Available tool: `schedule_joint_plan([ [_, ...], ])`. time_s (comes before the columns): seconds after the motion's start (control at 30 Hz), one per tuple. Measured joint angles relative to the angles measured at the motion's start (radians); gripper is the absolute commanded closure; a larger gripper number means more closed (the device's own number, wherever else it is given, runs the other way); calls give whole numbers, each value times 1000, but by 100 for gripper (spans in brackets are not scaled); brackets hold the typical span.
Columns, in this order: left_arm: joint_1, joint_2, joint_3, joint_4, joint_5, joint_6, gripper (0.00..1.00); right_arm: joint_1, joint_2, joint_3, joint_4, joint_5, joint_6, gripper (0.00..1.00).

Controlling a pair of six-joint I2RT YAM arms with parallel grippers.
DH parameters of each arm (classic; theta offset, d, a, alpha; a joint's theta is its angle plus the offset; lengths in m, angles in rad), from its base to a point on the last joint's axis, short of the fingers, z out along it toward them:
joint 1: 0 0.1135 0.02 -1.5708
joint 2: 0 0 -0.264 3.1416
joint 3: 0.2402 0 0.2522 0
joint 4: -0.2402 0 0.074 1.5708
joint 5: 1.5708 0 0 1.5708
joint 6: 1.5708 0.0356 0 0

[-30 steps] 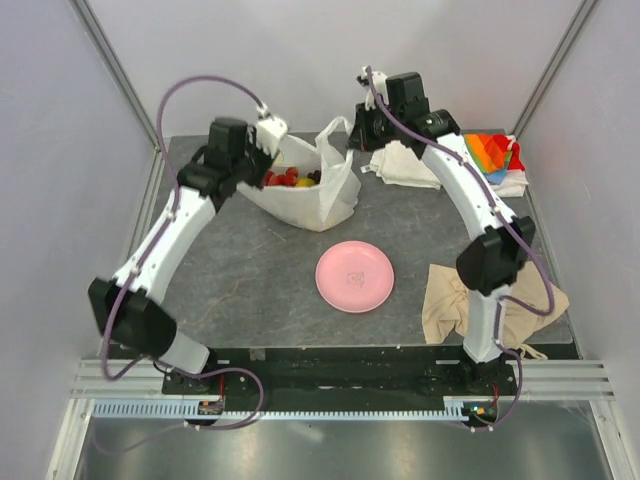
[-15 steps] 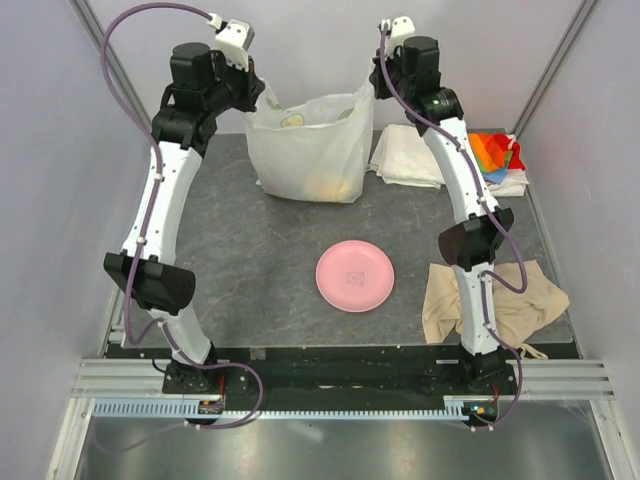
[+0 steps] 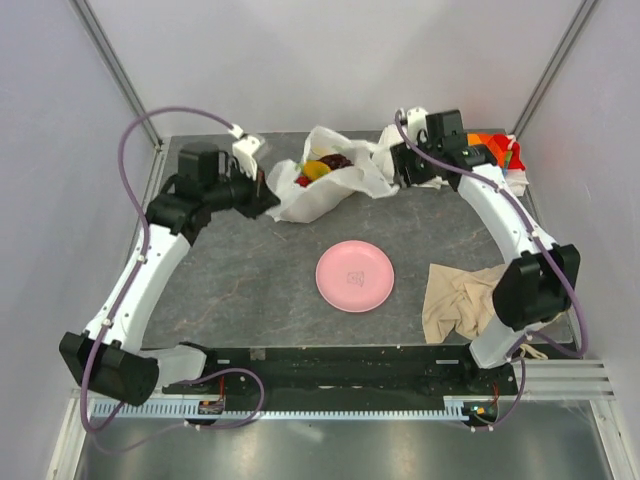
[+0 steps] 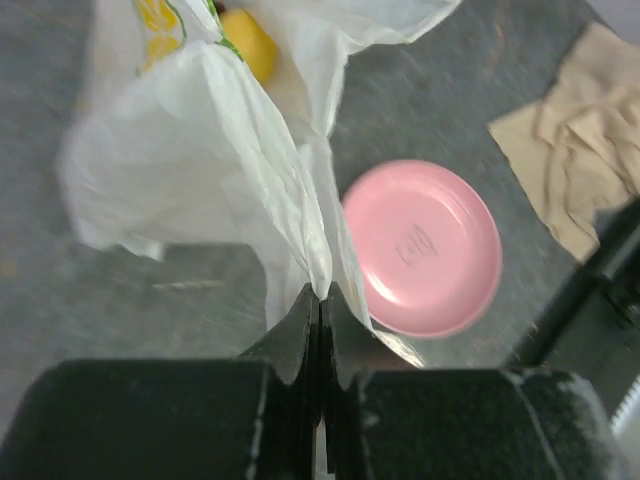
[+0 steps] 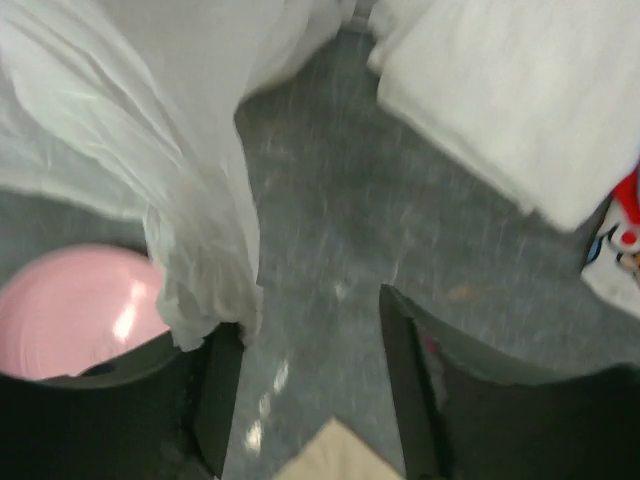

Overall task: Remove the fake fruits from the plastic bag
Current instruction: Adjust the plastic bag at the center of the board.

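A thin, crinkly, translucent white plastic bag (image 3: 350, 185) lies slumped at the far middle of the tabletop (image 3: 250, 270), its mouth gaping upward. Its left edge is pinched in the closed left pincer (image 4: 320, 296). Inside lie glossy plastic fruits: a yellow lemon (image 3: 317, 170), a dark purple grape bunch (image 3: 337, 160) and a red piece (image 3: 302, 182).

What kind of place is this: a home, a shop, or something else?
Probably a robot test cell, not a home: plain white panels enclose a grey table, a left arm and a right arm are bolted at its near edge, and props like a pink plate lie on it.
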Motion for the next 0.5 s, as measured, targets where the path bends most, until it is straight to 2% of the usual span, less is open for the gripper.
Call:
schedule_joint_plan([
  [0.07,-25,-53,-105,-14,33,-19,98,3,-61,-85,-87,-10,-21,22],
  [0.13,-31,-86,-168,-29,49,-42,98,6,-112,-84,-144,-33,-36,20],
  [0.27,-24,-110,-198,-32,75,-85,98,29,-224,69,-211,-90,-59,21],
  [0.37,-22,-128,-204,-28,115,-116,98,106,-309,204,-191,-113,-66,24],
  [0.47,-22,-146,-228,-24,143,-137,98,211,-379,216,-167,-132,-72,32],
  [0.5,-22,-151,-237,-24,144,-140,98,239,-396,198,-156,-140,-73,38],
])
